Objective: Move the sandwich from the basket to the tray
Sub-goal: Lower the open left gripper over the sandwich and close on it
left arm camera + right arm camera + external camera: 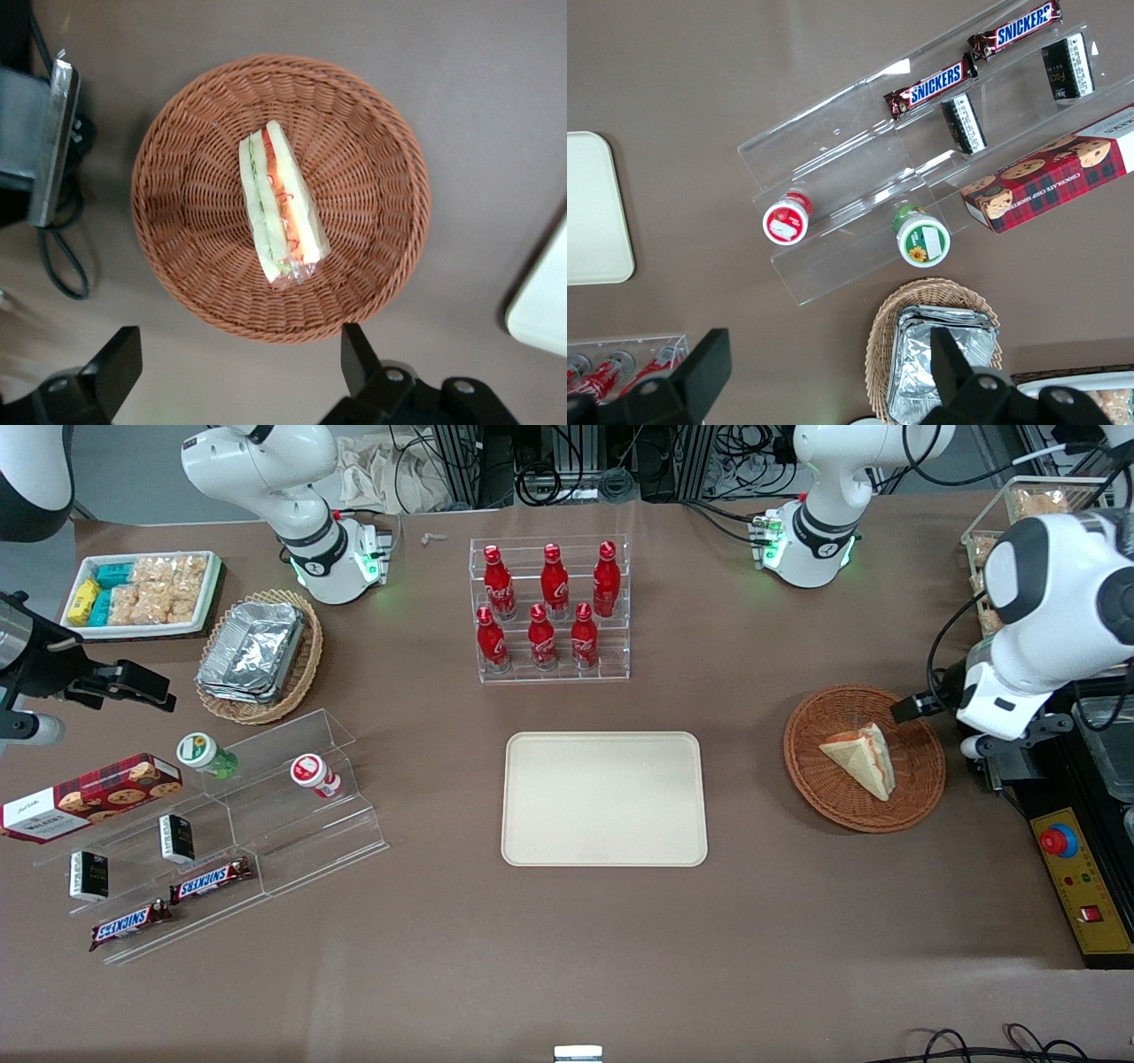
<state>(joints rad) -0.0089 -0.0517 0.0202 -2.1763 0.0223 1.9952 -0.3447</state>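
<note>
The sandwich [861, 758] lies in the round wicker basket [912, 802] at the right of the front frame, cut edge with red and green filling turned upward in the wrist view [282, 204]. The basket [190, 150] rests on the brown tabletop [567, 948]. The claw [239, 376] hangs above the basket's rim, released, fingers [357, 352] spread wide and touching nothing. The cream tray [532, 841] sits bare at the frame's centre, well apart from the basket.

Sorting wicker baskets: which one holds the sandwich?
The round reddish-brown basket under the open pincer holds the sandwich; the tan oval basket holds foil containers.
</note>
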